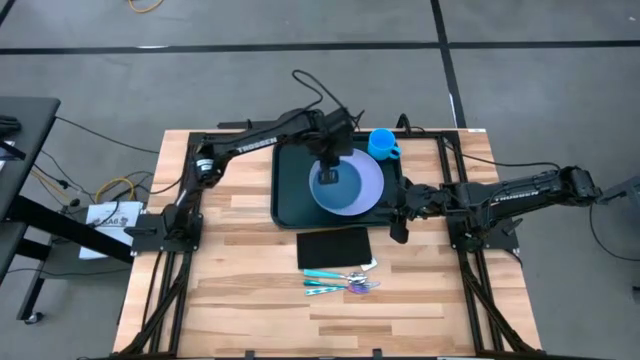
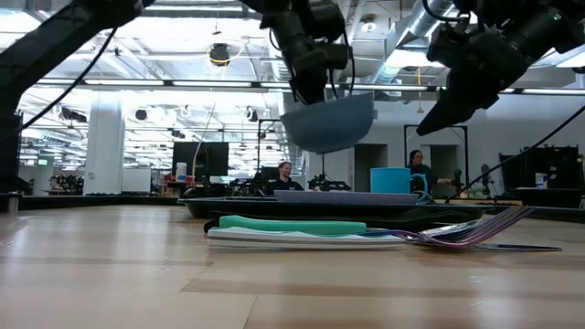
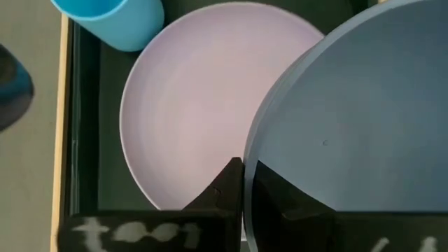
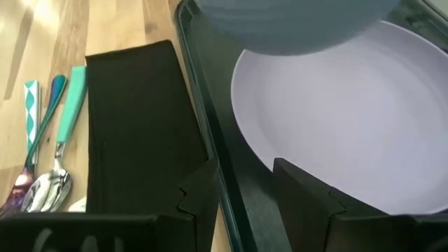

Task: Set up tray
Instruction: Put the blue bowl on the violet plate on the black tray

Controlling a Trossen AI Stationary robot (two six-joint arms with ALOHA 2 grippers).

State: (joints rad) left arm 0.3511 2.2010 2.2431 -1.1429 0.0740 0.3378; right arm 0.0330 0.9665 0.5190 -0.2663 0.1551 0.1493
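The dark green tray (image 1: 288, 190) is sitting toward the twelve o'clock side of the wooden table (image 1: 240, 270), with the lavender plate (image 1: 365, 185) lying flat inside it. The left gripper (image 1: 330, 172) is hanging over the tray, its fingers pressed together on the rim of a grey-blue bowl (image 2: 329, 121), and in the low view that bowl is hanging clear above the plate, tilted. The left wrist view is showing the two dark fingers (image 3: 225, 192) pinching the bowl's edge, with the plate underneath.

A light blue mug (image 1: 383, 144) is standing at the tray's two o'clock corner, its handle pointing outward.

The right gripper (image 1: 402, 215) is waiting at the tray's three o'clock edge, its fingers spread apart and holding nothing; its wrist view is looking between them down the tray rim.

At six o'clock from the tray, a flat black rectangle (image 1: 334, 247) is lying on the wood, apart from the tray. Just beyond it, cutlery with teal handles (image 1: 335, 279) is lying on the bare wood.

White lettering reading TROSSEN is running along both arms. I cannot read the label on the white box (image 1: 113, 215) at nine o'clock off the table.

People are sitting at desks far behind the table.
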